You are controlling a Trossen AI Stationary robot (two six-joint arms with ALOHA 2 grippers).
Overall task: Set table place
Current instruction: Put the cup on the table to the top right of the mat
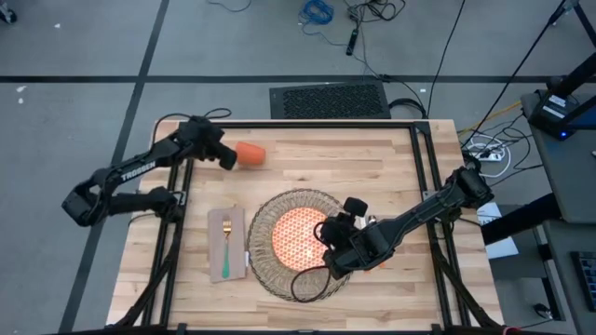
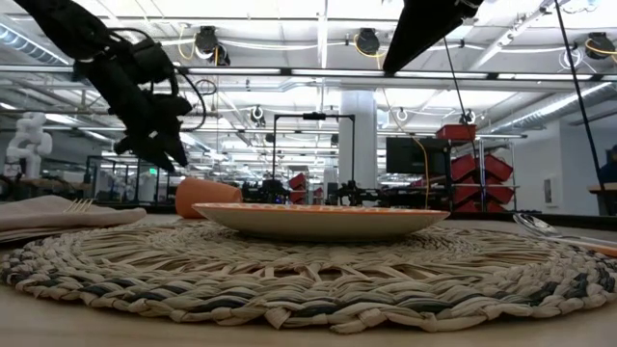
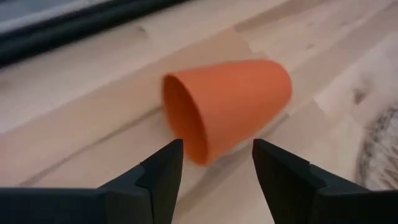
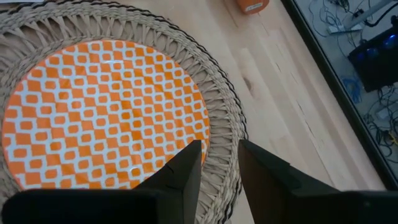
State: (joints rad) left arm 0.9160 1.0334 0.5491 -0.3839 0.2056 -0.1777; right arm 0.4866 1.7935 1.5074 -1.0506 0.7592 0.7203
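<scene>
The small orange cup (image 1: pixel 250 154) (image 3: pixel 227 106) lies on its side on the wooden table (image 1: pixel 372 177), near the far edge. My left gripper (image 1: pixel 226 158) (image 3: pixel 217 149) hangs open just short of the cup's mouth and touches nothing. The orange-patterned plate (image 1: pixel 300 234) (image 4: pixel 102 112) rests on the round woven placemat (image 1: pixel 270 270). My right gripper (image 1: pixel 333 251) (image 4: pixel 219 149) hovers over the plate's right rim, its fingers apart with nothing between them. A green-handled fork (image 1: pixel 226 249) lies on the beige napkin (image 1: pixel 235 265), left of the placemat.
An orange handle (image 1: pixel 377 263) shows under my right arm, right of the placemat. In the low view a spoon's bowl (image 2: pixel 549 229) lies on that side. The table's black frame rails (image 1: pixel 424 167) run along its edges. Bare wood lies between the cup and the placemat.
</scene>
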